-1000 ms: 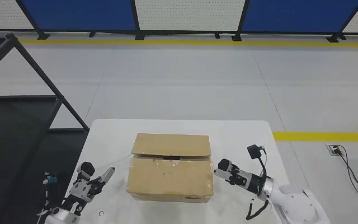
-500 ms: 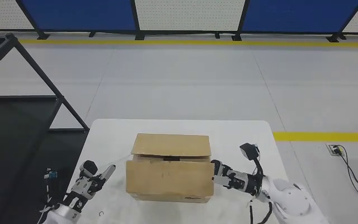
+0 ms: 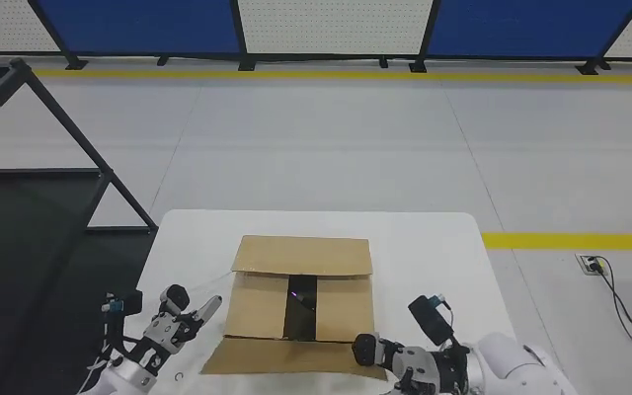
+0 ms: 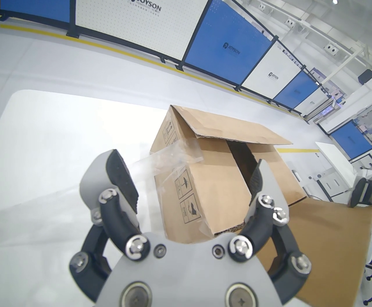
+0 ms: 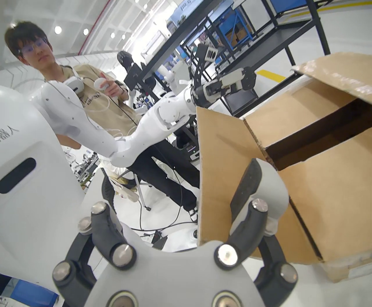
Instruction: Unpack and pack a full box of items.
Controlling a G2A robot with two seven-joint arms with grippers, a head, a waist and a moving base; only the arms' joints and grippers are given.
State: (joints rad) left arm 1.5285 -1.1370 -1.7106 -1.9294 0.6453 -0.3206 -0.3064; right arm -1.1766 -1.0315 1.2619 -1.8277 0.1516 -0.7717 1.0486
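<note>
Box [image 3: 259, 296] upright, mouth upward, long axis side to side.

Print sits on the side wall of the cardboard box [image 4: 221, 180], centre of the left wrist view, as small black-framed handling symbols. Near its upper corner is what looks like a pair of upward arrows [image 4: 170, 128]. Lower down is an umbrella symbol [image 4: 182, 182], and beneath it another framed pictogram [image 4: 190, 208] too small to tell. Along the upper frame, a blue panel [image 4: 229, 43] and a white panel [image 4: 116, 17] each carry a logo word.
</note>
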